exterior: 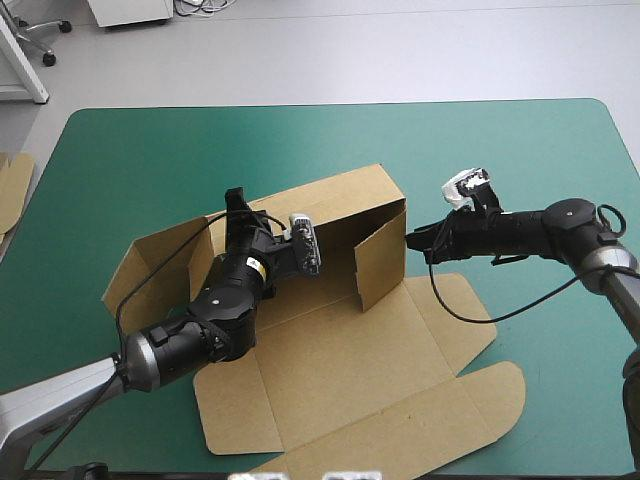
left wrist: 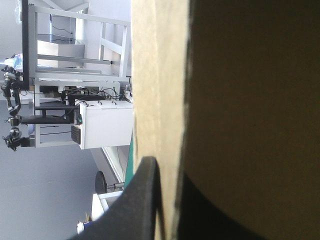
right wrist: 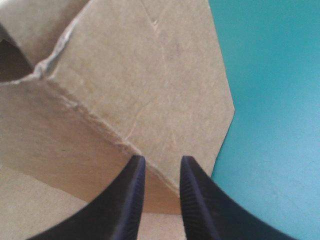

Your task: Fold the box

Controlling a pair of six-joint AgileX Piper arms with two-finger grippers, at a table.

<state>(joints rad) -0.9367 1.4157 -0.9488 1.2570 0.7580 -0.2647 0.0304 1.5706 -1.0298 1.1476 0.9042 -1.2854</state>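
At the far left of the high view, an edge of spare board (exterior: pixel 12 190) is seen at the table's left edge. The table (exterior: pixel 560 160), under its teal-green cover, fills most of that view. The brown box (exterior: pixel 330 350) is found at the middle of the table and is only partly raised. Its left flap (exterior: pixel 150 265) is tilted up, and its long back wall (exterior: pixel 330 205) stands along the far side. A short side flap (exterior: pixel 380 262) is turned inward near the right corner, while the near panels (exterior: pixel 450 400) lie flat toward the lower right. The left part of the box is crossed and partly hidden by the left arm, which enters from the lower left. The left gripper (exterior: pixel 236 203) is placed at the back wall's left stretch. In the left wrist view the board's edge runs up between the black fingers (left wrist: pixel 142 200), which are clenched on it. The right of that view is blocked by the brown sheet. To the right, the right gripper (exterior: pixel 413 240) is held at the back wall's right corner. In the right wrist view its fingers (right wrist: pixel 132 200) are partly open, with the creased edge of the board lying between them. Bare cover is seen beside that corner.
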